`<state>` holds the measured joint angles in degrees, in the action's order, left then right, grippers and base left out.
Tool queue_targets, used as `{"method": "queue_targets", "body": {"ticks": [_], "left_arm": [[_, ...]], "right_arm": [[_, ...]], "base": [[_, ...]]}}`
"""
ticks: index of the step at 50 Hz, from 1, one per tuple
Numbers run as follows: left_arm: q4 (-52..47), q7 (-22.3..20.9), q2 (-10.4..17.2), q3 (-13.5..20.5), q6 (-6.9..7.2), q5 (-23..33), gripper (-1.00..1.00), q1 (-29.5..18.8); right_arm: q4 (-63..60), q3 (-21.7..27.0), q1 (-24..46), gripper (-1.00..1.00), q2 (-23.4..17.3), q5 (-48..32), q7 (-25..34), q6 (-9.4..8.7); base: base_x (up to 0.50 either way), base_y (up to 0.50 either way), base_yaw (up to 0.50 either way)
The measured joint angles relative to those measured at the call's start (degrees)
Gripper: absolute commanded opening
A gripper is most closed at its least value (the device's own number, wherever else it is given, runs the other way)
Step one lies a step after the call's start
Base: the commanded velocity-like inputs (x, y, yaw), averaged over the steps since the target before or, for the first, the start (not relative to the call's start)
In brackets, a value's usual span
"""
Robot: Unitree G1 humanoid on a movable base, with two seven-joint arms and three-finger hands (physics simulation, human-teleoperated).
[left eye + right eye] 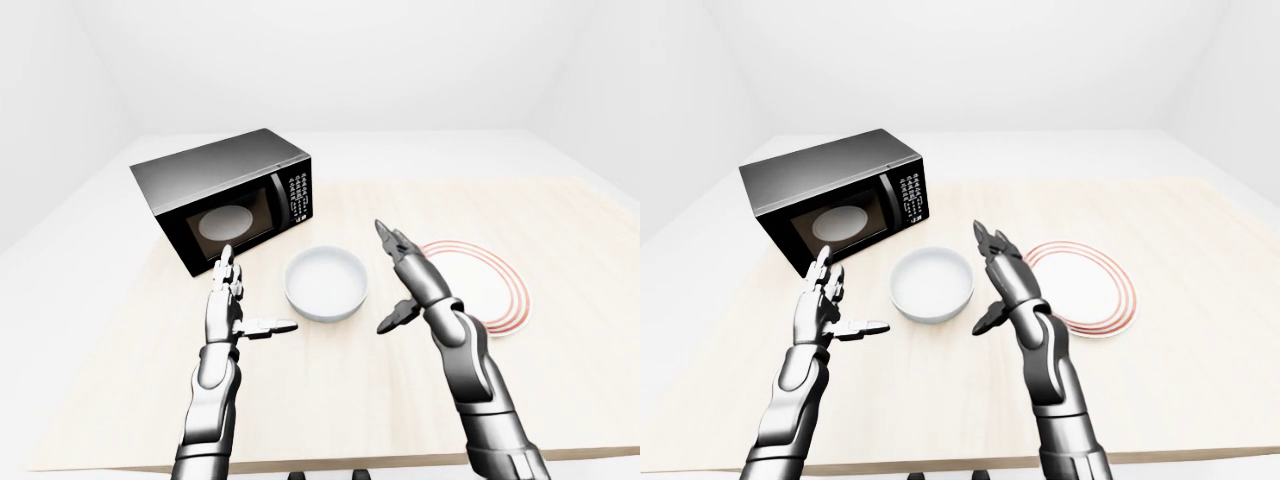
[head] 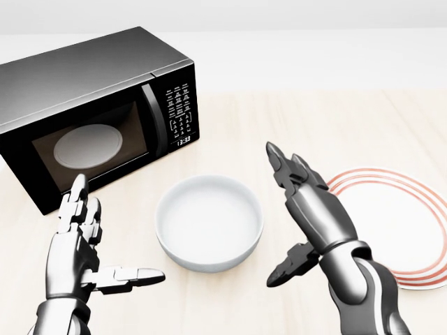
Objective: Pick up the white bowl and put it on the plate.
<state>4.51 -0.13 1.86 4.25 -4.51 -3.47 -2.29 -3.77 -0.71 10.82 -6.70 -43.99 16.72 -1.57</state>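
The white bowl (image 2: 209, 230) stands upright on the wooden table (image 2: 293, 112), just below the microwave. The white plate with red rings (image 2: 404, 222) lies flat to the bowl's right. My left hand (image 2: 105, 241) is open to the left of the bowl, fingers up and thumb pointing toward the bowl, apart from it. My right hand (image 2: 290, 216) is open just right of the bowl, between bowl and plate, fingers up, not touching either. Both hands are empty.
A black microwave (image 2: 98, 105) with its door shut stands at the upper left, close above the bowl. The table's near edge (image 1: 330, 465) runs along the bottom of the eye views. White floor and walls surround the table.
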Motion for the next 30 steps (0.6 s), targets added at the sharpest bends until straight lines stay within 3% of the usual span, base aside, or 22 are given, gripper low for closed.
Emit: {"method": "queue_targets", "body": {"ticks": [19, 30], "left_arm": [[-0.15, -0.11, -0.03, -0.05, -0.08, 0.20, 1.00, 0.20], [-0.26, -0.16, 0.01, -0.04, 0.08, 0.29, 1.00, 0.13]], "right_arm": [[3.00, -2.13, 4.80, 1.00, 0.32, -10.80, 8.32, 5.60], [3.30, -3.59, 6.35, 1.00, 1.19, -15.14, 13.07, 6.57]], "base": [[0.00, 0.00, 0.00], [0.00, 0.00, 0.00]]}}
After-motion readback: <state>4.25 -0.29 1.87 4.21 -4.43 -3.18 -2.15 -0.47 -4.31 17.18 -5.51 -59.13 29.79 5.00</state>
